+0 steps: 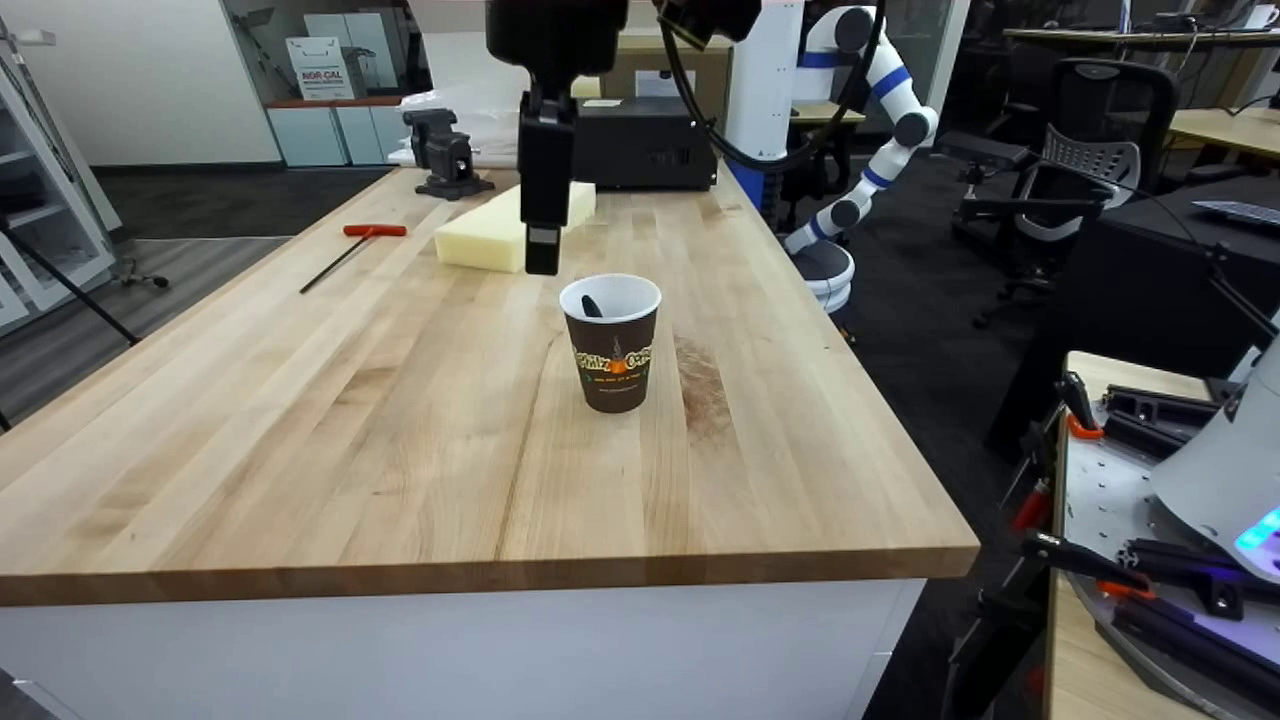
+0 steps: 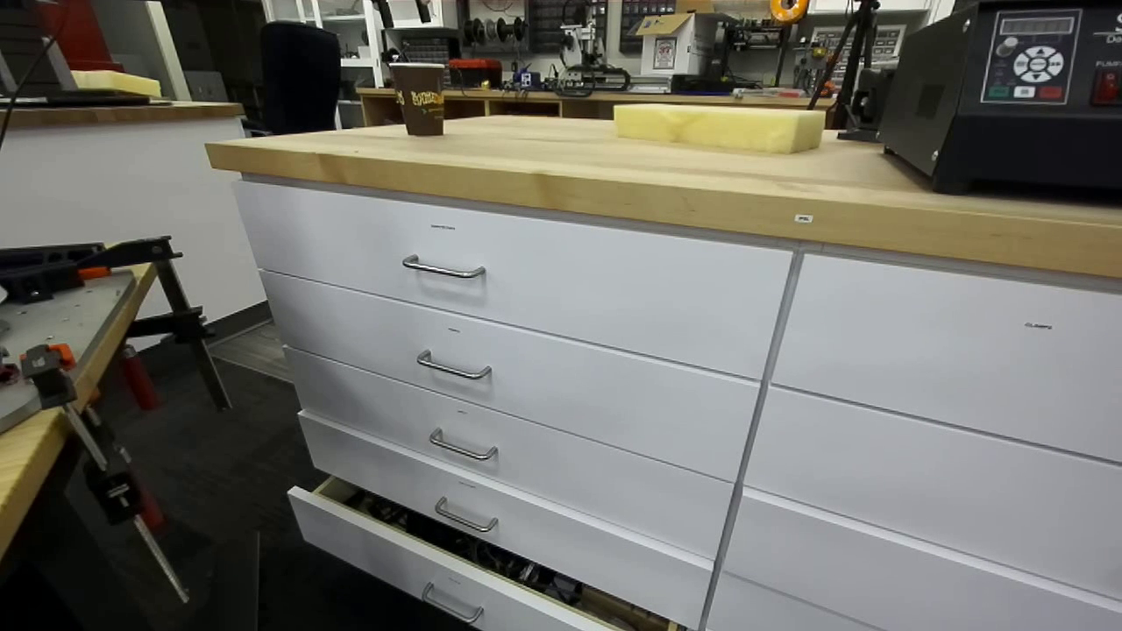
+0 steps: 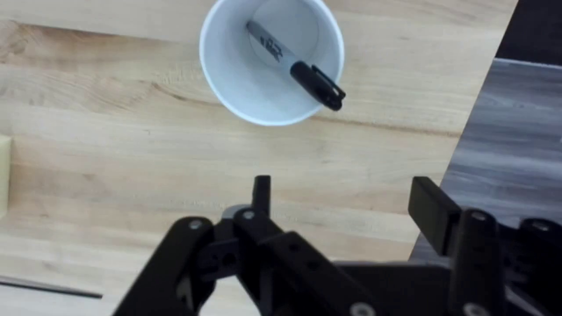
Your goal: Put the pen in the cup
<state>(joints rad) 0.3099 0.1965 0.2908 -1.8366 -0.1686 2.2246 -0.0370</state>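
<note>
The paper cup (image 1: 616, 365) stands upright on the wooden table. It has a white rim and a dark brown band with yellowish print, and also shows in an exterior view (image 2: 422, 103) and in the wrist view (image 3: 232, 74). The pen (image 3: 314, 85), grey with a black cap, leans inside the cup, its cap end against the rim. The dark end of the pen (image 1: 591, 307) also shows in the cup's mouth in an exterior view. My gripper (image 3: 341, 178) is open and empty. In an exterior view the gripper (image 1: 542, 258) hangs above the table beyond the cup.
A pale yellow block (image 1: 480, 240) lies behind the cup and a red T-handled tool (image 1: 374, 231) lies farther left. A black vise (image 1: 446, 155) and a black machine (image 1: 645, 145) stand at the far end. The table edge (image 1: 850, 350) runs along one side.
</note>
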